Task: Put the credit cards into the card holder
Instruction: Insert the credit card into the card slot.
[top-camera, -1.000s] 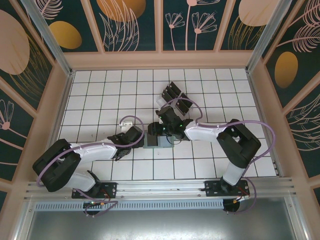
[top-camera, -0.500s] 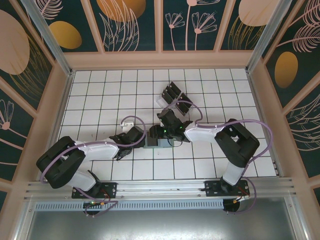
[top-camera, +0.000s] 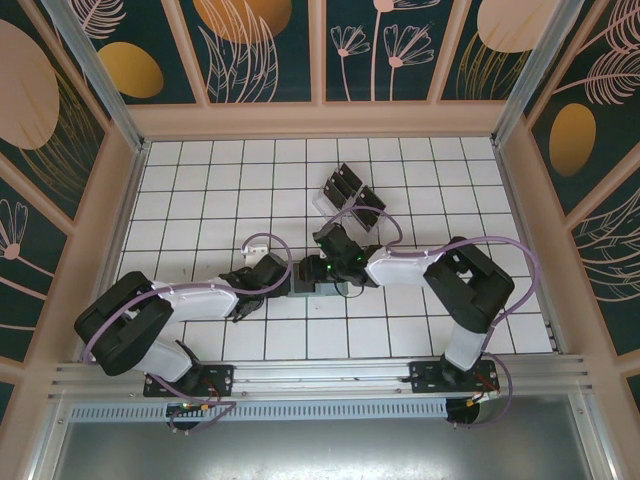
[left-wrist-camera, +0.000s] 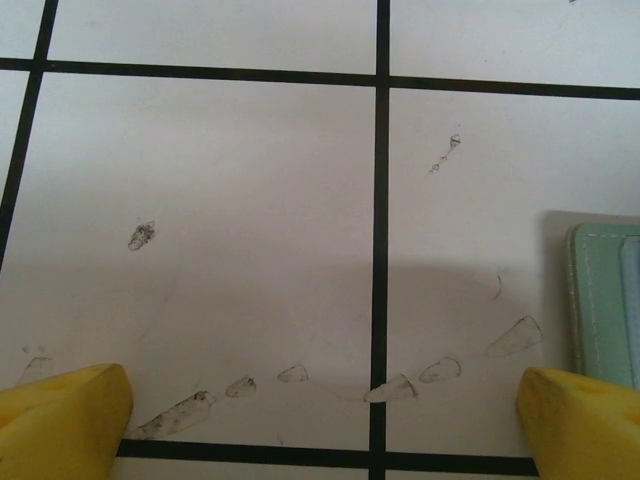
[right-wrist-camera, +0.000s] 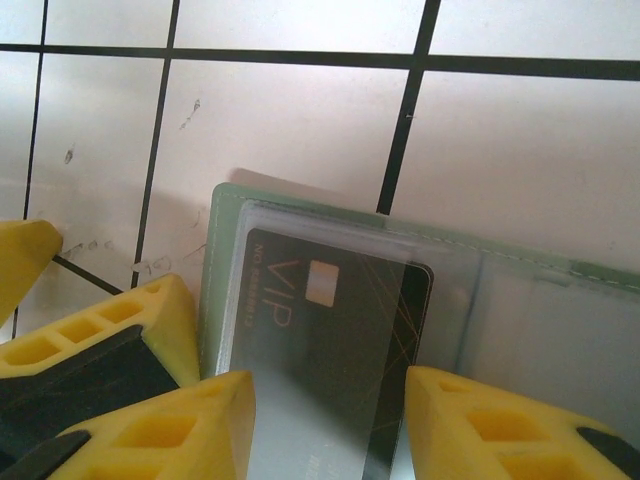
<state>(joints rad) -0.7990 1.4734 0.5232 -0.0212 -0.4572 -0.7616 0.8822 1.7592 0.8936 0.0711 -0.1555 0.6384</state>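
The sage-green card holder lies open and flat on the tiled desk, between the two arms. A black card marked VIP sits part-way under its clear pocket film, the near end showing between the yellow fingers. The right tool hangs over that near end with its fingers apart; whether they touch the card I cannot tell. The left tool is spread wide and low over bare tile, holding nothing, with the holder's stitched edge just beside its right finger. More dark cards stand in a clear rack farther back. The card is probably light, stiff and slick, so a pinch on its flat faces could slip. The better purchase looks like its long edges or the exposed short end, pushed squarely along the pocket. The holder seems thin and soft and may slide on the smooth tile unless its far edge is braced. The pocket film will likely drag on the card, so a skewed push risks jamming it at the stitching
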